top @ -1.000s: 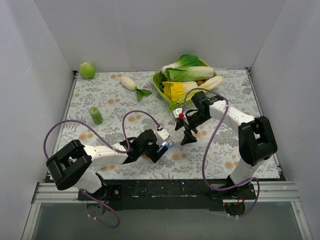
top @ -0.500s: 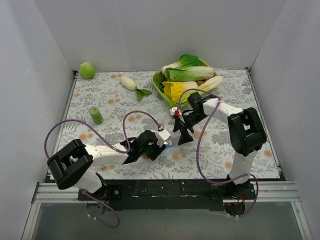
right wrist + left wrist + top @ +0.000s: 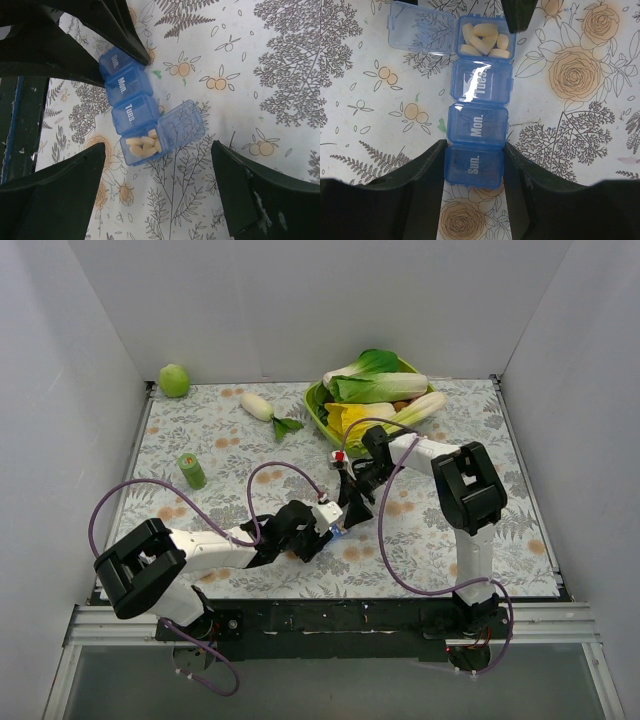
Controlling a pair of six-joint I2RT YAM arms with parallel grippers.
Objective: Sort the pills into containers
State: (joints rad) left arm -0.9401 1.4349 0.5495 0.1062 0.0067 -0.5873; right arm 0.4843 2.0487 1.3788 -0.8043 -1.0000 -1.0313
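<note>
Because the left claw [image 3: 474, 159] pinches the pill box [image 3: 479, 100] at its Sun. end, the box lies steady; the right claw [image 3: 159, 150] hangs spread above its 1 open compartment, where pale pills [image 3: 484, 40] sit.

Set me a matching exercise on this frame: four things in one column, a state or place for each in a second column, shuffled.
1. Sun. compartment
2. end compartment
3. right gripper
4. green bowl

a. spread wide, holding nothing
b. holds leafy vegetables
c. clamped by the left gripper
d. open, pale pills inside

Pairs: 1-c, 2-d, 3-a, 4-b.
</note>
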